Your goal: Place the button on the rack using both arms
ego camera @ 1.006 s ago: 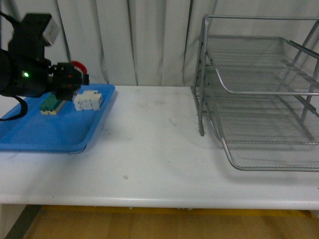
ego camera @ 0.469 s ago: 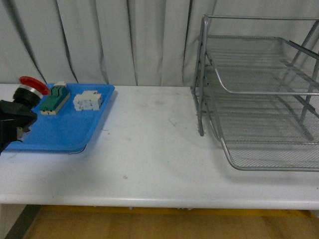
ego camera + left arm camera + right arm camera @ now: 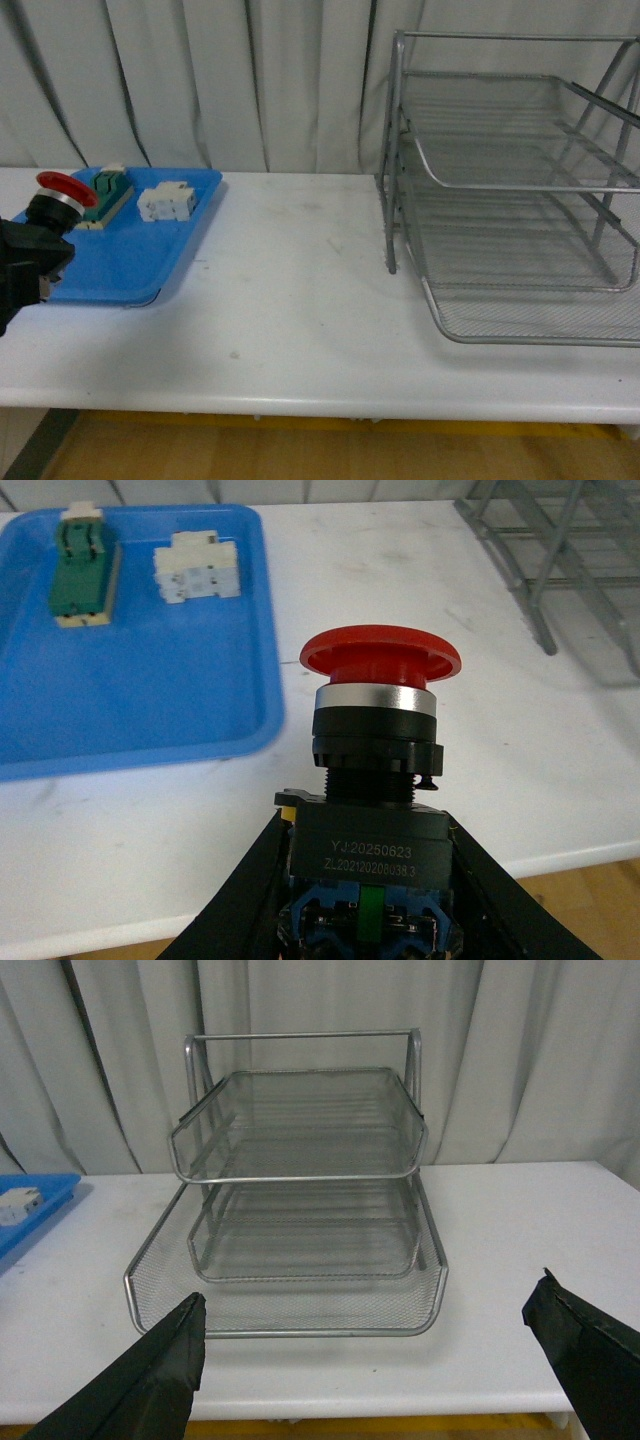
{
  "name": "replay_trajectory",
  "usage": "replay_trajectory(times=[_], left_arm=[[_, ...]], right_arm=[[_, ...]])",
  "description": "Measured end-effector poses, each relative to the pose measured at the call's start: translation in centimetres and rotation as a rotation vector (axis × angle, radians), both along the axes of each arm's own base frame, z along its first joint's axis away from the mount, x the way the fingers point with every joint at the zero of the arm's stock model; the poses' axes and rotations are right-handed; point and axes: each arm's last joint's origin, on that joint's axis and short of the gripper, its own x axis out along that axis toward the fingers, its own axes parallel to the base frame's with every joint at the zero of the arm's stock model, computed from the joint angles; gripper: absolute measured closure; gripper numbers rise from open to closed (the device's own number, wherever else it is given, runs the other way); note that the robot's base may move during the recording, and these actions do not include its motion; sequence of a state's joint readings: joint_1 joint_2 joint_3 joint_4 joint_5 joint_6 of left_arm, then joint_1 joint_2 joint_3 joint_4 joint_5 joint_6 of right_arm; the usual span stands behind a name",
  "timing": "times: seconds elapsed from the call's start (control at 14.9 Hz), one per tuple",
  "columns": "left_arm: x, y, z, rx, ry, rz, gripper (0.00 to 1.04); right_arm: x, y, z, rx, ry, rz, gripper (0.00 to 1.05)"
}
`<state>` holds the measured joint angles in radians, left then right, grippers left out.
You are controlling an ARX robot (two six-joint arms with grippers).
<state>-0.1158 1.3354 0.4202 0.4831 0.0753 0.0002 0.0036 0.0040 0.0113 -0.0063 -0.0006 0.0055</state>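
At the frame's left edge the left gripper [image 3: 30, 262] grasps the red mushroom button [image 3: 58, 197]; the right gripper [image 3: 370, 1292] gapes empty before the rack [image 3: 300, 1175].

button [image 3: 380, 740] underside buried in left pincer [image 3: 366, 825], chopped by frame bottom. rack [image 3: 500, 187] right end ran off front view edge. right pincer [image 3: 370, 1295]: just two tips showed, rest cropped. blue tray [image 3: 40, 1200] mostly outside right wrist shot.
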Motion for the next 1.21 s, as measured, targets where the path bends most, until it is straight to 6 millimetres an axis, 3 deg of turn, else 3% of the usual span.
replay_trajectory(times=[0.67,0.8,1.01,1.21], left_arm=[[-0.3,-0.1,-0.5,-0.007,0.004,-0.019,0.69],[0.0,-1.4,-0.3,-0.008,0.005,-0.061,0.69],[2.5,-7.9,1.2,-0.028,-0.042,-0.211,0.69],[2.9,-9.5,1.0,-0.031,-0.03,-0.251,0.69]], right_arm=[[0.0,0.0,0.0,0.0,-0.004,-0.003,0.06],[0.0,0.0,0.0,0.0,-0.004,-0.003,0.06],[0.0,0.0,0.0,0.0,-0.003,-0.003,0.06],[0.0,0.0,0.0,0.0,-0.004,-0.002,0.06]])
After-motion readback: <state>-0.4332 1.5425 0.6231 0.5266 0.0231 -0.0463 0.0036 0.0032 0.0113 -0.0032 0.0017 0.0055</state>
